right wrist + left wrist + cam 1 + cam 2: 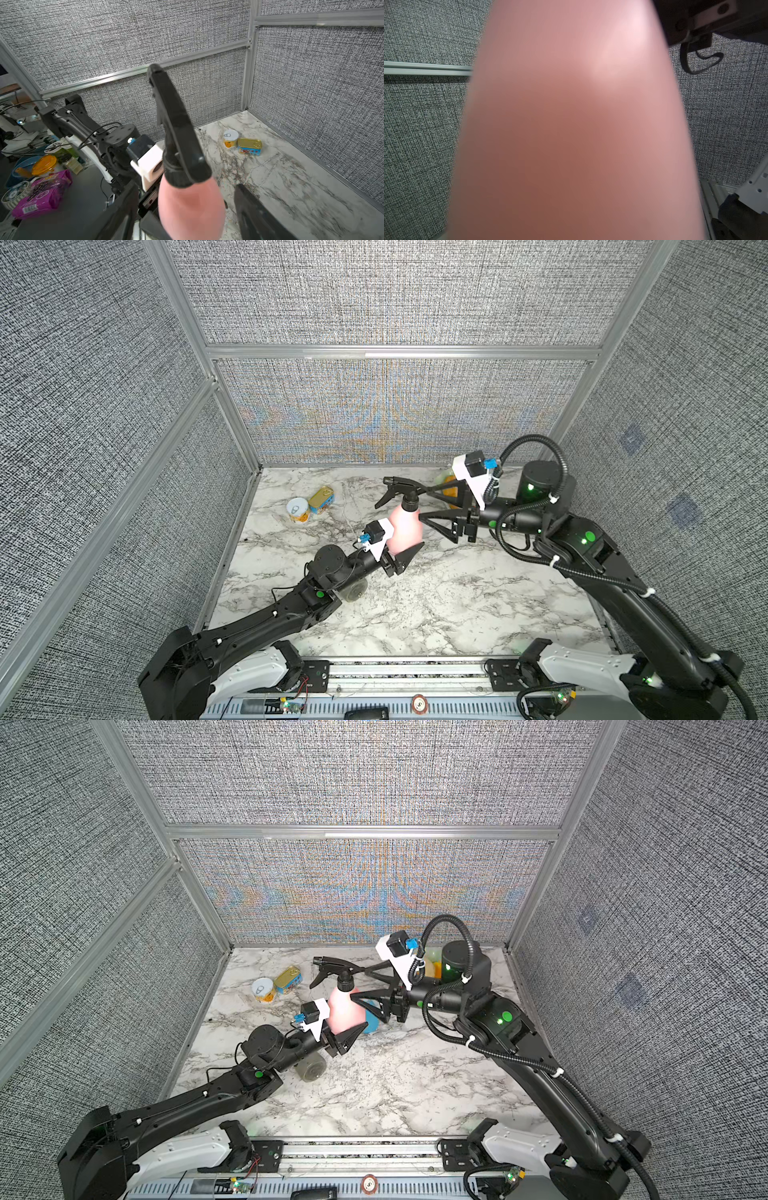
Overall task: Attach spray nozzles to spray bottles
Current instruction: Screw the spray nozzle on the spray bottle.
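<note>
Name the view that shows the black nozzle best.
Right wrist view: the black nozzle fills the centre, its collar on the pink bottle. Both top views show it small. Left wrist shows only blurred bottle.

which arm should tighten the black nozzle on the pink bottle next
Probably the right. Its claw is open and just short of the black nozzle at the neck, while the left claw is shut on the pink bottle, steadying it.
</note>
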Controlling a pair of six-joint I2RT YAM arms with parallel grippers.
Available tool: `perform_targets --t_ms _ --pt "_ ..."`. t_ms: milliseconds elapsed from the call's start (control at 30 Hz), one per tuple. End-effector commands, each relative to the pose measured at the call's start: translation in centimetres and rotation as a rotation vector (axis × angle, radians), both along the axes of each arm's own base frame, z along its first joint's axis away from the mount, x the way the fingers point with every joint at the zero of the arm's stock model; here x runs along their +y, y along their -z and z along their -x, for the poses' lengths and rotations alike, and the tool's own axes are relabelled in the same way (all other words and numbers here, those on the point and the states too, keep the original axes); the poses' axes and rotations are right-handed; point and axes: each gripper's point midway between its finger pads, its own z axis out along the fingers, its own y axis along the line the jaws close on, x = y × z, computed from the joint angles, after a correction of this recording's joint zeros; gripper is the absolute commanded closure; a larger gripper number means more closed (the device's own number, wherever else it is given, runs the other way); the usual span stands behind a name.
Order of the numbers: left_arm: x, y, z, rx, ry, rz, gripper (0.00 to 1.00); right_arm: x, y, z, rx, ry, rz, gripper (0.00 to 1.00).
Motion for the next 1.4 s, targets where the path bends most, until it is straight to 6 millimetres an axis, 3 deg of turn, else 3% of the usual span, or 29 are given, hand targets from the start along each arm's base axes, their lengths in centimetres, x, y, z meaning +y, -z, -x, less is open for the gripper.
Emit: perform_targets --t_ms 0,433,633,867,967,1167,1367 --pt "0.1 -0.9 0.4 -0.029 0.013 0.023 0.46 0.6 -1.5 -0.7 -0.015 -0.001 -0.031 0.25" --pt "0.2 -1.1 0.5 -0.03 0.02 0.027 0.46 3.0 -1.1 0.1 0.026 -0.143 -0.03 0.32" --pt "0.2 -1.1 0.6 -0.029 0.02 0.027 0.46 3.6 -0.5 0.3 0.043 -0.167 -0.024 0.46" --pt "0.1 -1.0 0.5 -0.026 0.02 0.026 0.46 3.6 -0.5 0.7 0.036 -0.178 -0.033 0.74" --pt "0.2 -1.2 0.4 -0.025 0.015 0.032 0.46 3.9 0.2 0.7 0.049 -0.178 -0.023 0.83" --pt "0.2 -1.2 0.1 -0.019 0.0 0.026 0.46 4.8 2.4 0.4 0.071 -0.146 0.033 0.9" --pt "0.3 -1.1 -1.4 0.001 -0.076 -0.007 0.48 4.6 5.8 -2.2 0.103 0.065 0.146 1.0"
